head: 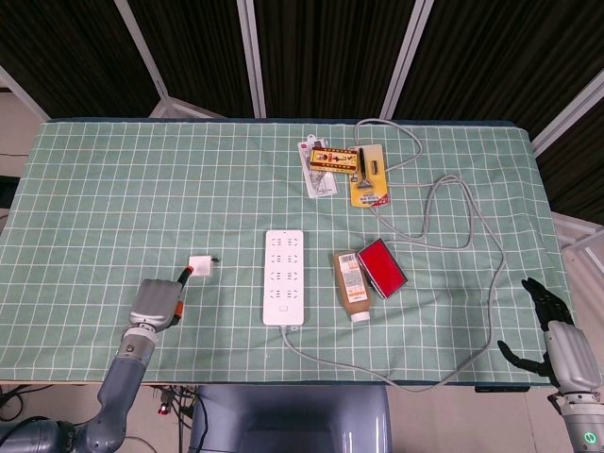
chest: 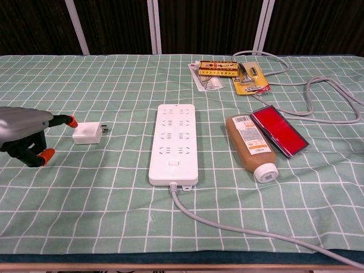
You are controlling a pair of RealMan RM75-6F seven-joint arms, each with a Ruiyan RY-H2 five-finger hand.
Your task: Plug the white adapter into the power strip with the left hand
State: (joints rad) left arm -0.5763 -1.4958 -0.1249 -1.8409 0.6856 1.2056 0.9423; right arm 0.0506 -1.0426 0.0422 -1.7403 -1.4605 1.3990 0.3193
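The small white adapter [head: 200,266] [chest: 87,133] lies flat on the green checked cloth, its prongs pointing right toward the white power strip [head: 284,276] [chest: 173,143]. My left hand [head: 157,301] [chest: 25,134] is just left of the adapter, holding nothing, with its orange-tipped fingers spread. One fingertip [chest: 72,121] reaches the adapter's left edge; whether it touches is unclear. My right hand [head: 555,327] hangs off the table's right front corner with fingers apart, seen only in the head view.
A brown bottle [chest: 251,147] and a red case [chest: 279,131] lie right of the strip. Packaged tools [chest: 227,74] sit at the back. The strip's grey cable [chest: 244,229] runs along the front edge and loops at the right.
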